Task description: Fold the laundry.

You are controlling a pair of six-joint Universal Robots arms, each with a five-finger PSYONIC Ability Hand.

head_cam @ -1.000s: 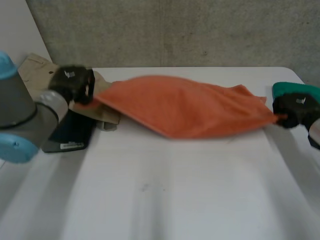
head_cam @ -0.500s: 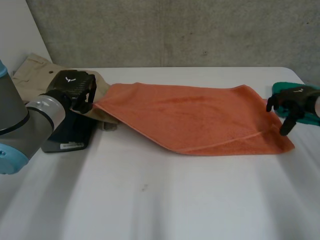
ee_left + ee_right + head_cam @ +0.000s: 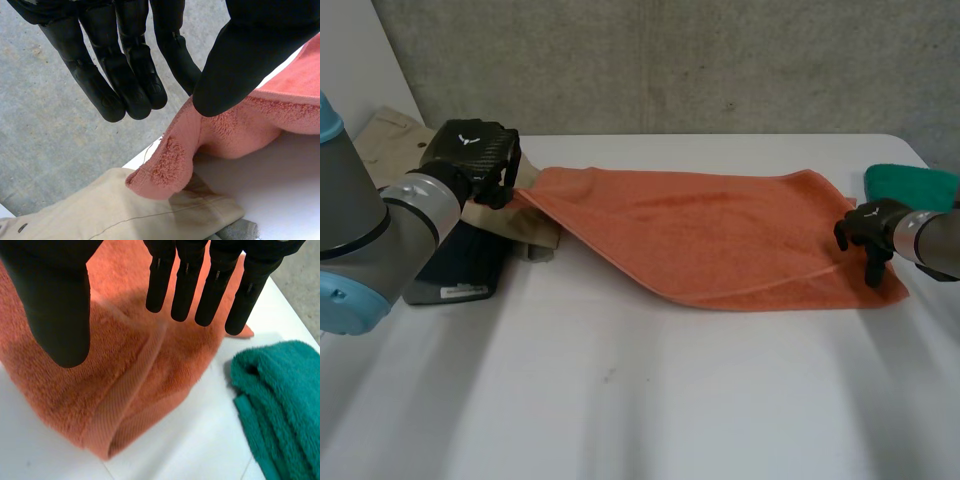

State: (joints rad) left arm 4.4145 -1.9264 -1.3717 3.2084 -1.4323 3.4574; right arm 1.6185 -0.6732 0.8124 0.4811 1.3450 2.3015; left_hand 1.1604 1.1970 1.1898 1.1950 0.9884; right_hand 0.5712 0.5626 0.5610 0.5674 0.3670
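orange towel [image 3: 720, 235] lies spread on the white table [image 3: 670, 400], one corner resting on a beige garment [image 3: 385, 130]. left hand [image 3: 475, 160] hovers at that corner, right hand [image 3: 868, 228] over the opposite end, both with fingers straight, holding nothing.

Bright diffuse light, probably overhead; soft shadow under orange towel [image 3: 720, 240] on table [image 3: 670, 400].

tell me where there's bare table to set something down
The near half of the table, in front of the orange towel, is bare. A thin strip behind the towel is free too. Crowded: the far left corner, with beige garment and dark flat object; the far right, by the green towel.
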